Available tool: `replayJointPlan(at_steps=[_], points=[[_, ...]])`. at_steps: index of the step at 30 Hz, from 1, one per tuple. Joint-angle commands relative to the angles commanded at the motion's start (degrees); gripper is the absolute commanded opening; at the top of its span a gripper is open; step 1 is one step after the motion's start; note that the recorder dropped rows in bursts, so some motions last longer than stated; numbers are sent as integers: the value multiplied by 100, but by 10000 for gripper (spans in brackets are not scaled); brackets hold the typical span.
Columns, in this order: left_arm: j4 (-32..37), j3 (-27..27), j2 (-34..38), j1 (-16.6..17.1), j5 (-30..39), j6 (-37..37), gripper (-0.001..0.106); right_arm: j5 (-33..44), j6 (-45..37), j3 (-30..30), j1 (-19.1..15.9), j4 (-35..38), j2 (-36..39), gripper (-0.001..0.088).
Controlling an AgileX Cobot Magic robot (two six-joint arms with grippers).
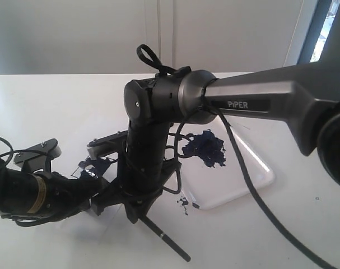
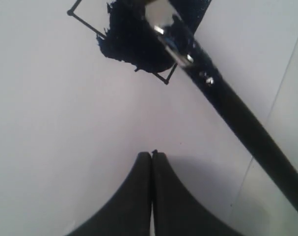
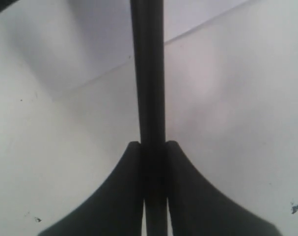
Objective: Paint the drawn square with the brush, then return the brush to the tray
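My right gripper (image 3: 152, 145) is shut on the brush (image 3: 148, 73), and its black handle runs straight out between the fingers. In the exterior view this gripper (image 1: 139, 210) reaches across to the left, with the brush's handle end (image 1: 172, 246) sticking out toward the table's front. The drawn square (image 2: 124, 44) is blotched dark blue inside, and the brush's silver ferrule (image 2: 174, 43) lies over it. My left gripper (image 2: 152, 155) is shut and empty, held over the white paper a short way from the square. The white tray (image 1: 254, 182) lies to the right.
A ragged dark blue paint splotch (image 1: 206, 148) sits in the tray's far end. The right arm's thick body (image 1: 259, 101) and its cable (image 1: 254, 190) cross above the tray. The left arm (image 1: 35, 190) lies low at the left. The paper's edge (image 2: 281, 83) crosses beneath the brush handle.
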Motion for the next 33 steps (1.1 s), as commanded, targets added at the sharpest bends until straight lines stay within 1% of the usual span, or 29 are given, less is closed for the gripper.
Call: replayJointPlan(at_steps=[5,9,12,15,18,20,23,25,27,28,30,33], points=[[46,0,0,0,29,0,0,-94,141,0,-78,10,0,0],[46,0,0,0,29,0,0,159,104,0,-67,84,13,0],[46,0,0,0,29,0,0,401,-81,0,-59,293,69,0],[56,0,0,0,12,0,0,834,-543,0,-45,822,198,0],[69,0,0,0,12,0,0,694,-644,0,-20,898,187,0],[81,0,0,0,12,0,0,387,-577,0,-20,779,135,0],[81,0,0,0,44,38,0,9,-297,0,-20,233,-85,0],[81,0,-72,0,195,175,0,-189,-105,0,-20,-111,-340,0],[81,0,-301,0,537,473,0,-300,184,0,-20,-398,-654,0],[81,0,-458,0,788,524,0,-300,309,0,-20,-501,-783,0],[81,0,-735,0,1022,534,0,-275,309,15,-20,-511,-875,0],[169,0,-1256,0,1126,546,0,-415,383,95,-20,-555,-997,0]])
